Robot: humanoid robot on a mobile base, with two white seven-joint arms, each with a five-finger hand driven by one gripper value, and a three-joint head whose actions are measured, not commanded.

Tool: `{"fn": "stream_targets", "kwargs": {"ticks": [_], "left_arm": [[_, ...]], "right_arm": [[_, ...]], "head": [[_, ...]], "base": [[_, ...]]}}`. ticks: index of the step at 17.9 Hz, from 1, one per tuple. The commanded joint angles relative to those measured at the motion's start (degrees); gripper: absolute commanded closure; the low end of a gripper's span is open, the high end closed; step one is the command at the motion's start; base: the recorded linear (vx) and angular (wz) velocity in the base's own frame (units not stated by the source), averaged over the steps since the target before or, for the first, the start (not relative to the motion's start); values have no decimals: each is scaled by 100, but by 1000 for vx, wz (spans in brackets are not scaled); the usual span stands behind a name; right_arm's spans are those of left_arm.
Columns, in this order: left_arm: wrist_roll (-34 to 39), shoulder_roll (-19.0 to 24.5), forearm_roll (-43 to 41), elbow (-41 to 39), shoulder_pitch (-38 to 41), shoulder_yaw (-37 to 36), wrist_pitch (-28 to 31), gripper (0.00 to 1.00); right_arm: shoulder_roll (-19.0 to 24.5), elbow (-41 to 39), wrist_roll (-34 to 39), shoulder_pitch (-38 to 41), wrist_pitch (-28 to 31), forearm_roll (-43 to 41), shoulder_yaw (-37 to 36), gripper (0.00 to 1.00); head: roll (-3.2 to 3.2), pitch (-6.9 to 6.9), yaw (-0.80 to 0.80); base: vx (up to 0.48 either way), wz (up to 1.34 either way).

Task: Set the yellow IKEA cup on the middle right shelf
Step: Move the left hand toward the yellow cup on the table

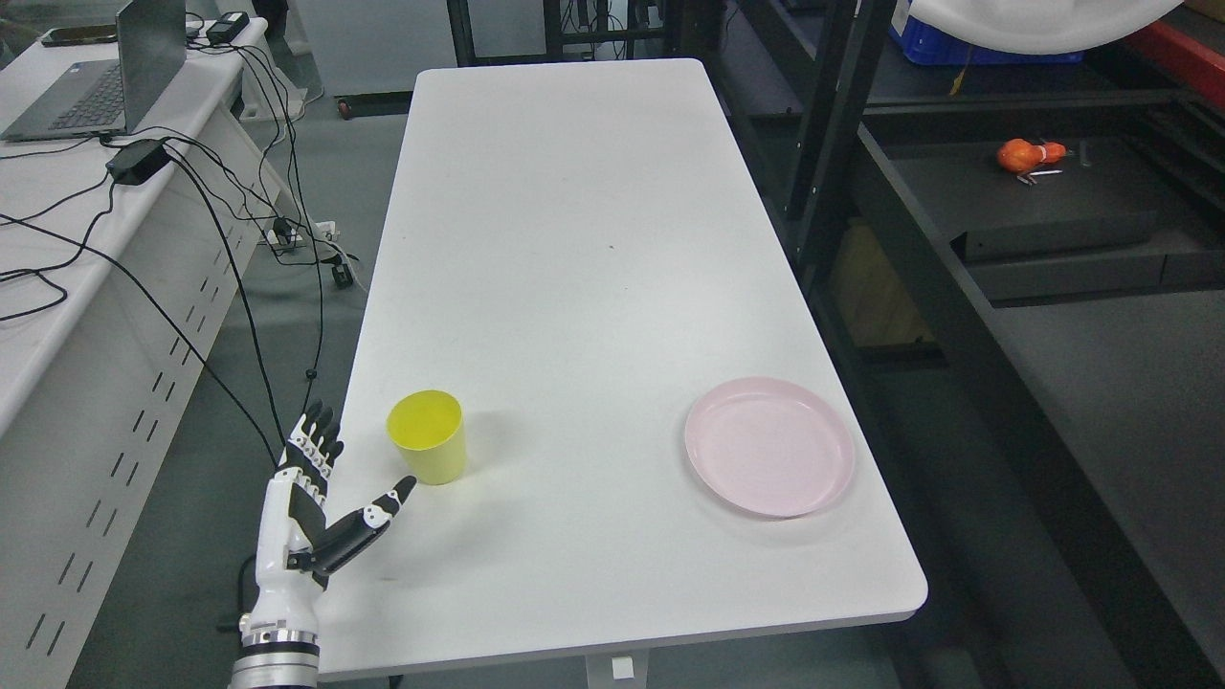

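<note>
A yellow cup [428, 436] stands upright and empty on the white table [574, 239], near its front left edge. My left hand [330, 493] hangs at the table's left edge, just left of and slightly nearer than the cup. Its fingers are spread and its thumb [383, 507] points toward the cup's base without touching it. The hand holds nothing. My right arm does not show. The black shelf unit [1043, 220] stands to the right of the table.
A pink plate [769, 457] lies on the table's front right. An orange object [1026, 154] rests on a dark shelf board at the upper right. A side desk [57, 287] with a laptop [105, 77] and cables runs along the left.
</note>
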Motion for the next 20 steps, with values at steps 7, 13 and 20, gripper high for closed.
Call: {"fn": "stream_targets", "kwargs": {"ticks": [7, 13, 20], "left_arm": [[-52, 114, 598, 440, 68, -294, -261, 1], [-60, 100, 721, 878, -186, -30, -271, 1], [-78, 100, 704, 1574, -828, -56, -183, 1]], "right_arm": [[-100, 1, -2, 79, 3, -141, 97, 1], [-100, 1, -2, 79, 3, -141, 97, 1], [-100, 0, -2, 79, 3, -141, 97, 1]], "head": [[0, 0, 0], [0, 0, 0], [0, 0, 0]], "base": [[0, 0], [0, 0], [2, -1]]}}
